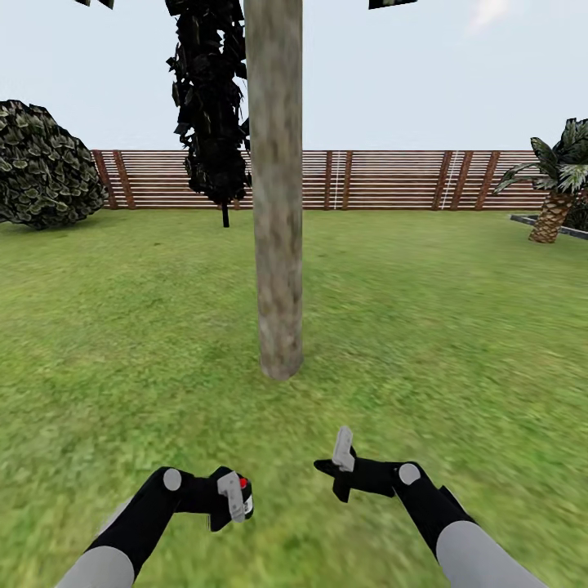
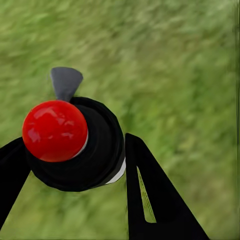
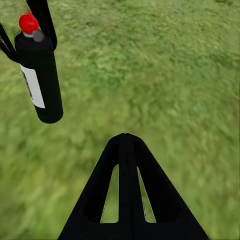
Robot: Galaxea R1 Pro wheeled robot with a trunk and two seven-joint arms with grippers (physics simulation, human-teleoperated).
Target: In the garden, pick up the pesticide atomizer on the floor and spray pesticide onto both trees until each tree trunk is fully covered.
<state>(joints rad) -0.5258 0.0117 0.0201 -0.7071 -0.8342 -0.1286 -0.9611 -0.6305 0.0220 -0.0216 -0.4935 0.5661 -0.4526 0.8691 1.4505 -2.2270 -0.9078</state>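
Observation:
A thick grey-brown tree trunk (image 1: 278, 204) rises from the lawn straight ahead, about a metre beyond my hands. The pesticide atomizer (image 1: 242, 495) is a black bottle with a red cap and a white label. My left gripper (image 1: 233, 498) is shut on it, low at the left. From the left wrist I look down on the atomizer's red cap (image 2: 55, 131) and grey nozzle (image 2: 66, 82), with a finger (image 2: 150, 200) beside the bottle. My right gripper (image 1: 343, 461) is shut and empty, its fingertips (image 3: 125, 142) together over the grass, the atomizer (image 3: 42, 75) off to its side. The second tree and any pesticide cloud are out of view.
A thin black columnar tree (image 1: 211, 106) stands behind the trunk to the left. A round shrub (image 1: 41, 167) sits at the far left and a short palm (image 1: 559, 188) by a paved edge (image 1: 555, 224) at the far right. The slat fence (image 1: 384, 180) closes the lawn.

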